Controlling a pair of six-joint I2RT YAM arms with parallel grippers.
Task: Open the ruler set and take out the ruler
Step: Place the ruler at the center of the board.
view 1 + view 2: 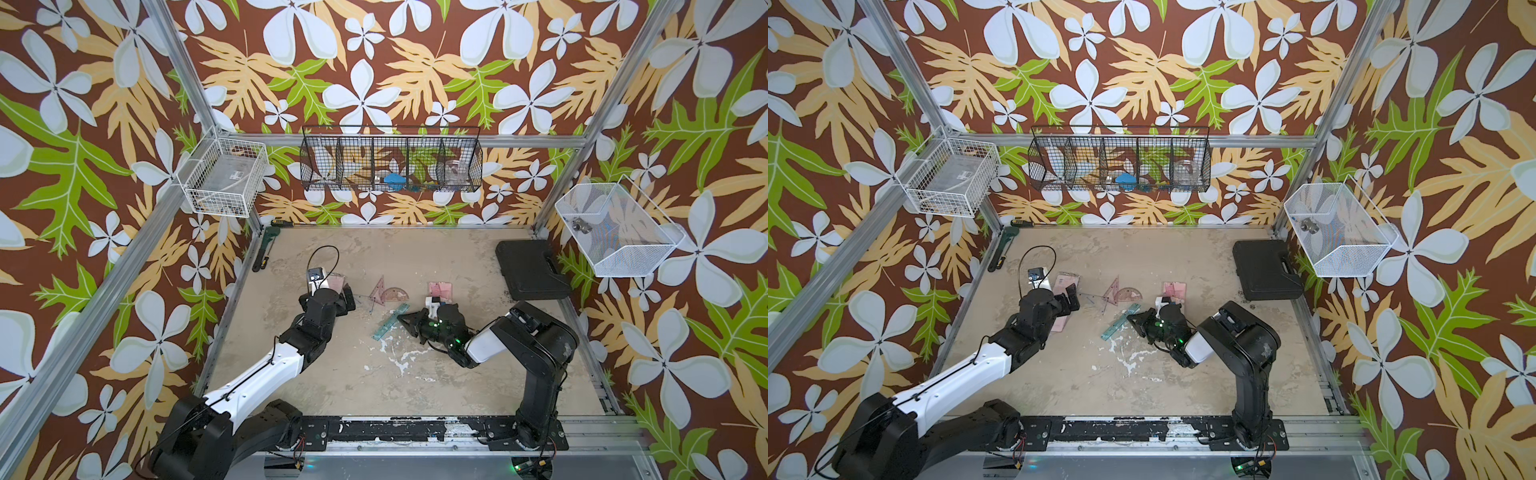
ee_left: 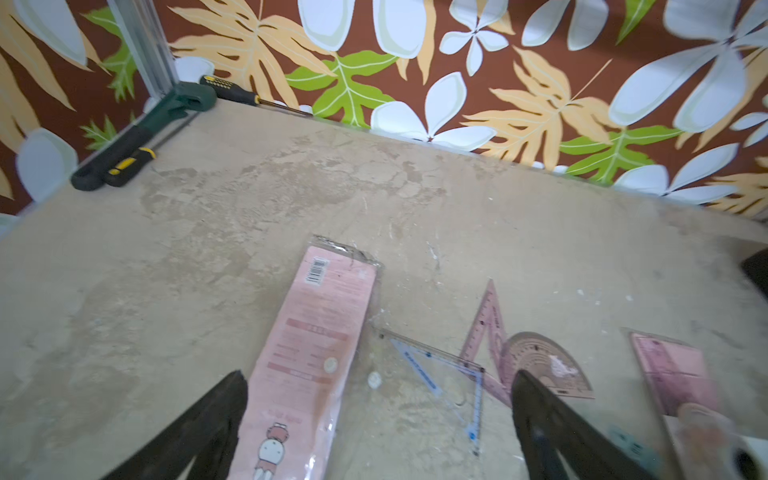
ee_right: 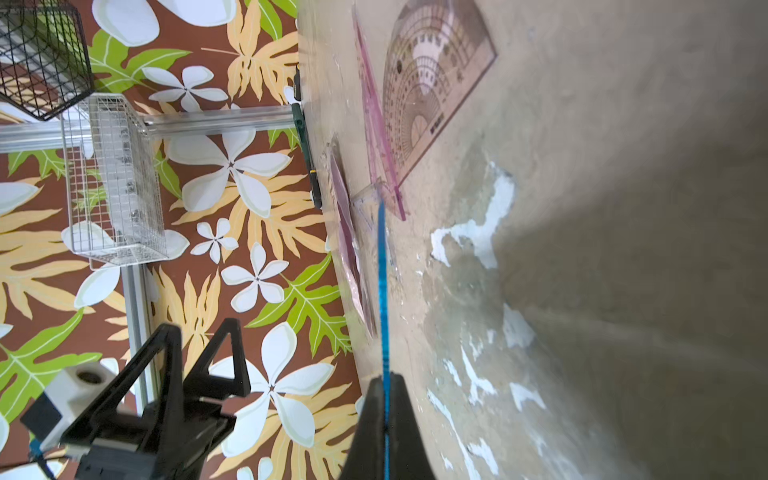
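The left arm reaches from the near left corner out over the table [image 1: 332, 374], wrist bent down. The left gripper [image 1: 350, 297] is spread wide and grips nothing, with the pink ruler set packet [image 2: 316, 332] lying flat on the table beneath it, between its fingers [image 2: 216, 419]. The right arm is folded tight at the elbow, forearm low, and the right gripper [image 1: 402, 319] is turned on its side and points toward the left arm. Its jaws are pinched hard on the teal ruler [image 1: 388, 324], which shows edge-on in the right wrist view [image 3: 382, 270]. The ruler sits mid-table, low over the surface, and I can't tell whether it touches. In both top views its long axis runs diagonally, near-left to far-right. I count one ruler, two set squares, one pink [image 1: 378, 291] and one clear [image 2: 440, 374], one protractor [image 1: 395, 295], and a second pink card [image 1: 440, 289] just beyond the right gripper.
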